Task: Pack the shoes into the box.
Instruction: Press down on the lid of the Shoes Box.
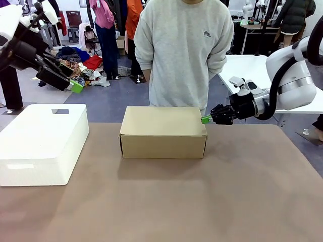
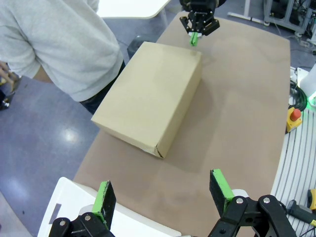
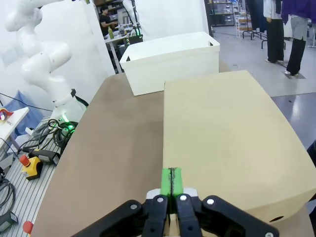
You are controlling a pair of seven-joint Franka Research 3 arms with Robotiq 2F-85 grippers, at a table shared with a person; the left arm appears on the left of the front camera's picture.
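Note:
The brown cardboard box (image 1: pixel 163 132) stands closed in the middle of the table, lid flat. The shoes are out of view. My right gripper (image 1: pixel 206 119) is shut, its green pads pressed together at the box's far right top corner, level with the lid's edge. The right wrist view has the gripper (image 3: pixel 171 181) tips resting at the rim of the box (image 3: pixel 227 133). My left gripper (image 1: pixel 75 85) hangs high at the far left, away from the box. Seen from the left wrist, the gripper (image 2: pixel 165 197) is open and holds nothing, and the box (image 2: pixel 150 96) lies below it.
A large white plastic bin (image 1: pixel 43 143) sits at the table's left. A person in a grey sweatshirt (image 1: pixel 184 50) stands right behind the box, hands behind the back. Bare brown tabletop (image 1: pixel 202 201) spreads in front of and to the right of the box.

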